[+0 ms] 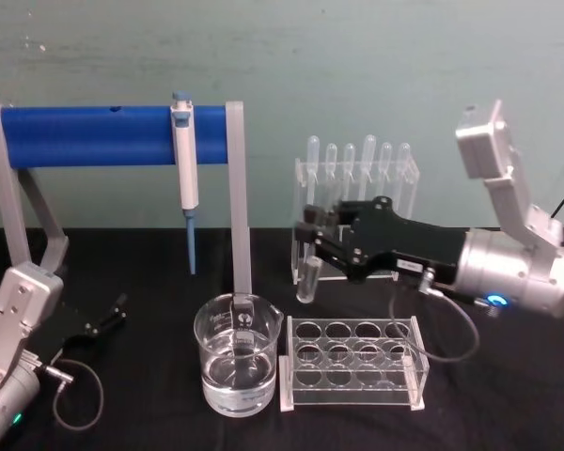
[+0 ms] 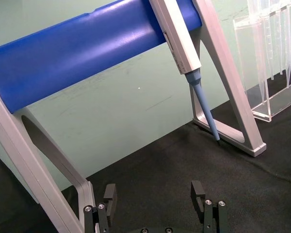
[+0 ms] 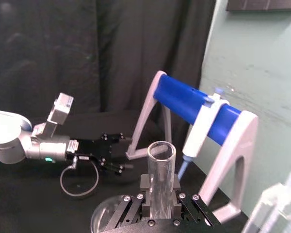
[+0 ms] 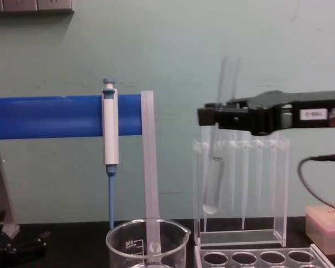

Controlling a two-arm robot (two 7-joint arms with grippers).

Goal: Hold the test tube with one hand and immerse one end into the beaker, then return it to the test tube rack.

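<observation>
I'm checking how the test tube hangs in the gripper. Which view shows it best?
The chest view: the test tube shows side-on, nearly full length, slightly tilted, clamped by the right gripper. The head view shows its lower end below the gripper; the right wrist view, its open rim.

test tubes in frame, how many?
1. The test tube is held near-upright in the right gripper, off the table behind the rack. The rack's holes look empty; the left gripper holds nothing.
</observation>
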